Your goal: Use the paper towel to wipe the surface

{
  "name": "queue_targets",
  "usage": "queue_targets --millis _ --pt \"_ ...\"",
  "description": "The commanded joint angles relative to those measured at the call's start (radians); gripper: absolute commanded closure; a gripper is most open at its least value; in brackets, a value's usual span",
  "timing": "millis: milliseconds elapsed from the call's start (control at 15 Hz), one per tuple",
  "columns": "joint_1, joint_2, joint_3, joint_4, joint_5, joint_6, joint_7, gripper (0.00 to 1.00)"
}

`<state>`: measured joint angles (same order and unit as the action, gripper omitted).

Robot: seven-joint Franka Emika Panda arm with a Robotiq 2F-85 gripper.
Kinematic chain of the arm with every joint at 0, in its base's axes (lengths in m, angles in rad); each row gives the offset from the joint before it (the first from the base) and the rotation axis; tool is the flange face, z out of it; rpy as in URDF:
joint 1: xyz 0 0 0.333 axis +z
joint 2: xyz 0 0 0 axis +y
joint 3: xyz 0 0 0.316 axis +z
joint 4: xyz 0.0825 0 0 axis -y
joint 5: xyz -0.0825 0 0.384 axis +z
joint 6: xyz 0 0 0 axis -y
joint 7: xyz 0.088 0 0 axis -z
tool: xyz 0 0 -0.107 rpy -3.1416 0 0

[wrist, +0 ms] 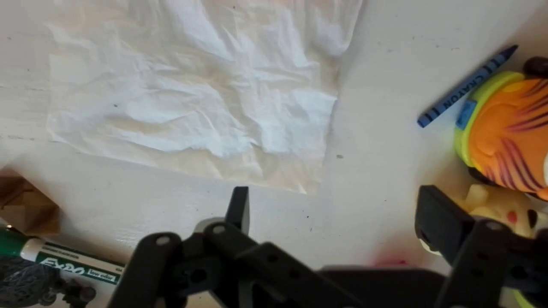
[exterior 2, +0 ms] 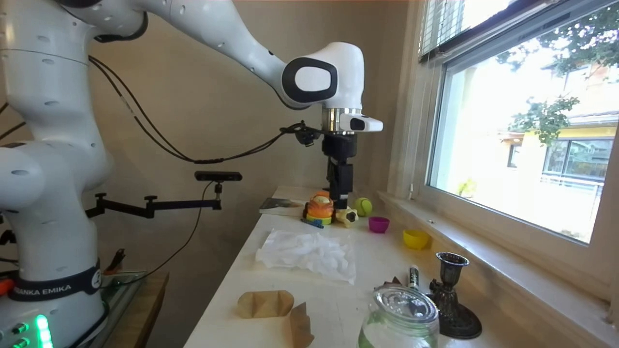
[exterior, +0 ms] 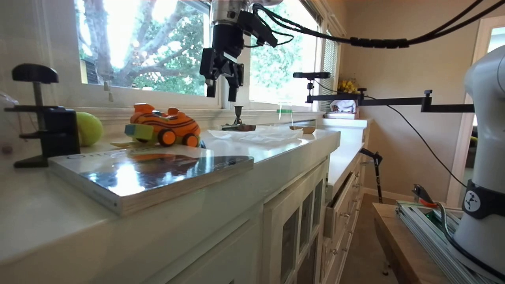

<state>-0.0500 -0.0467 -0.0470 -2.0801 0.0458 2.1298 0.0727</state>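
1. The gripper [exterior: 222, 93] hangs above the bench [exterior 2: 338, 302] and points downward; its two fingers stand wide apart and it has hold of nothing
2. The paper towel [wrist: 205, 98] lies on the bench, spread out and rather wrinkled, and the gripper is apart from it
3. In the wrist view, a blue crayon [wrist: 464, 89] lies just beside an orange toy car [wrist: 509, 132], both apart from the paper towel
4. A small yellow toy [wrist: 496, 205] is next to the toy car; one finger covers a part of it, so I cannot tell if these two toys are touching
5. In an exterior view, a tennis ball [exterior 2: 363, 207], a purple cup [exterior 2: 378, 224] and a yellow cup [exterior 2: 416, 239] are on the side near the window [exterior 2: 508, 145]
6. A glass jar [exterior 2: 399, 319] is near a dark candle holder [exterior 2: 452, 314], which stands upright, and a marker [wrist: 79, 261] lies close to this candle holder
7. A book [exterior: 158, 177] lies flat on the bench, with a black clamp [exterior: 59, 130] just beside it
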Motion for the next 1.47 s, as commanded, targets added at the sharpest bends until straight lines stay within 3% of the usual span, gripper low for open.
queue_targets --millis 0,533,867,1400 --pt "-0.005 0.023 -0.003 0.043 -0.043 -0.087 0.036 0.0" --pt "-0.014 0.037 -0.019 -0.049 -0.098 -0.004 -0.023 0.0" --pt "-0.081 -0.029 -0.094 -0.183 -0.076 0.048 -0.13 0.0" --pt "-0.141 -0.074 -0.164 -0.244 -0.051 0.062 -0.191 0.0"
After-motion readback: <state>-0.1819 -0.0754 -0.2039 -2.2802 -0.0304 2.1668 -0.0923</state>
